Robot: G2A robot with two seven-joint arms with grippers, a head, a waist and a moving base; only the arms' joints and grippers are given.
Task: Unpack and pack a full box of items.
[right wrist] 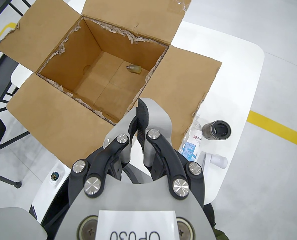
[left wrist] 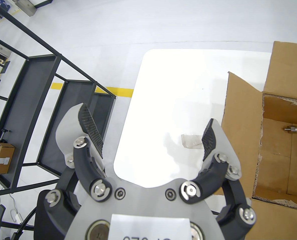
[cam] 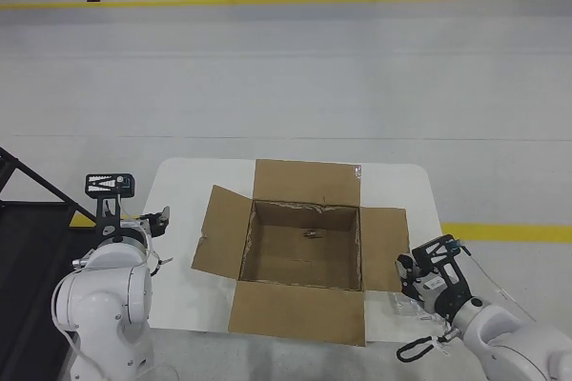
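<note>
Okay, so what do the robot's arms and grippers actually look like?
The left arm and right arm have glossy white rounded shells. The left gripper and right gripper share silver plates, black curved linkages, black ribbed pads, a white printed label.

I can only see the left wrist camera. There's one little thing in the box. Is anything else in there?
Observer: No. The part of the box floor that shows in the right wrist view holds only that small part, near a far corner.
Operator: Is there more stuff outside it?
Observer: Yes. At the box's right side lie a bottle, a black cylinder and a white tube.
Operator: What about the other arm?
Observer: The right gripper is shut with nothing in it, close to those three things.
</note>
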